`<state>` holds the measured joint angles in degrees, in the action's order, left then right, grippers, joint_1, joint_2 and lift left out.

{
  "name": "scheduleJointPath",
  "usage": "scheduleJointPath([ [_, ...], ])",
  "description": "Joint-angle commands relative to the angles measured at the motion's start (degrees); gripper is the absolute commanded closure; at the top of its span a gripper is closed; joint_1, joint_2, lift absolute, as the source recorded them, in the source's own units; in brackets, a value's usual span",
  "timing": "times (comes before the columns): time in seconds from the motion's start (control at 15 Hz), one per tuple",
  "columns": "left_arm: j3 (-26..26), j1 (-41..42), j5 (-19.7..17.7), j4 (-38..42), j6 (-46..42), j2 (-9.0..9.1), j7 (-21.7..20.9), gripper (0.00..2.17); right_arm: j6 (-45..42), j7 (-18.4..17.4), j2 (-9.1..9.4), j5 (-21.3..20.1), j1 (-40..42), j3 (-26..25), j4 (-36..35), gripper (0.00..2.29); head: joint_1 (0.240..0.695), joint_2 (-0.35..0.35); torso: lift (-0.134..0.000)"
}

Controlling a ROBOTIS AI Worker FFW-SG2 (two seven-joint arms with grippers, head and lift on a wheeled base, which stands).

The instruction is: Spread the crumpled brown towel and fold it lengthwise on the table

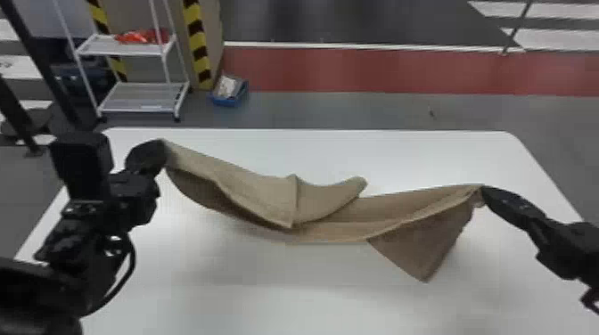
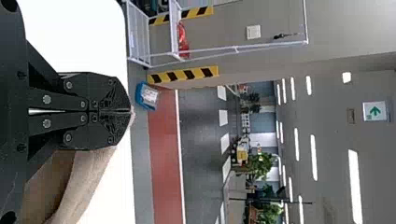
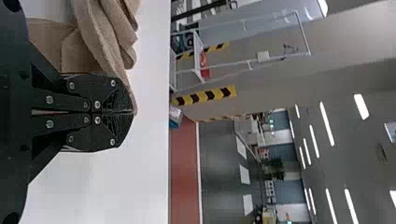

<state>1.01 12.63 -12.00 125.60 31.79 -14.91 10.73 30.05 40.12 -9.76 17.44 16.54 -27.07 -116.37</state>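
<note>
I have the brown towel (image 1: 256, 185) strung between both arms over the white counter (image 1: 214, 294); its long axis runs side to side, slightly aslant, the left end farther from me than the right; the middle sags, and whether it touches the counter I can't tell.

Near the middle a rounded fold points right and away, while a corner beside it points back towards me; nearer the right end a darker flap hangs, its tip towards me.

My left pincer (image 1: 163, 153) is clamped on the left end; my right pincer (image 1: 483, 191) is clamped on the other; in each wrist view the fingers lie together with cloth at their tips.

Beyond the counter's far edge, to the left, I see a white rack (image 1: 127, 51); a blue bin (image 1: 228, 101) sits on the floor just beside it.
</note>
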Motion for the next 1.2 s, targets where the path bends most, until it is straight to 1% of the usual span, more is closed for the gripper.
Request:
scheduleJointPath([
  [0.0,-0.92,0.64,-0.13,1.58,2.63,-0.21,-0.09,1.72,5.42,0.05,-0.61,1.37,-7.22,-4.84,5.54,1.21,0.695,-0.086,-0.123],
  [0.07,-1.89,1.17,-0.13,2.46,4.03,-0.21,-0.18,1.72,7.35,0.05,-1.22,1.37,-9.86,-5.89,8.35,1.21,0.695,-0.105,-0.123],
  [0.13,-1.80,1.17,-0.13,2.46,4.39,-0.21,-0.18,1.72,7.53,-0.04,-2.01,1.10,-10.82,-6.16,10.73,1.21,0.695,-0.119,-0.123],
  [0.2,-1.71,1.26,-0.04,2.37,5.44,-0.21,-0.27,1.72,7.70,-0.74,-2.10,1.01,-10.73,-6.16,12.40,1.21,0.695,-0.133,-0.123],
  [0.4,-0.92,1.34,0.31,1.32,6.14,0.15,-0.18,1.70,4.54,-0.22,-2.01,0.84,-8.19,-4.40,13.45,1.21,0.695,-0.158,-0.123],
  [0.53,0.40,2.05,1.54,1.49,6.14,0.06,-0.18,1.70,3.48,1.01,-1.84,0.84,-6.16,-2.73,13.28,1.21,0.695,-0.154,-0.123],
  [0.73,0.49,3.72,1.54,2.02,8.43,0.06,-0.35,1.70,1.90,1.19,-1.49,-0.66,-3.79,-0.80,13.45,1.21,0.695,-0.141,-0.123],
  [0.87,1.19,5.12,3.74,2.11,9.13,0.32,-0.44,1.70,1.90,2.24,-1.40,-1.36,-1.51,0.70,13.36,1.21,0.695,-0.133,-0.123],
  [0.93,1.36,6.00,4.44,2.28,9.83,0.41,-0.53,1.70,1.37,2.24,-1.31,-2.24,-0.45,1.31,13.28,1.21,0.695,-0.128,-0.123],
  [1.07,1.28,7.32,6.03,2.99,11.42,0.32,-0.79,1.70,0.32,2.24,-1.05,-2.77,0.52,1.49,13.36,1.21,0.695,-0.115,-0.123],
  [1.13,1.10,7.67,6.20,3.51,12.47,0.23,-0.79,1.70,-0.03,2.24,-0.87,-2.85,0.69,1.49,13.36,1.21,0.695,-0.112,-0.123],
])
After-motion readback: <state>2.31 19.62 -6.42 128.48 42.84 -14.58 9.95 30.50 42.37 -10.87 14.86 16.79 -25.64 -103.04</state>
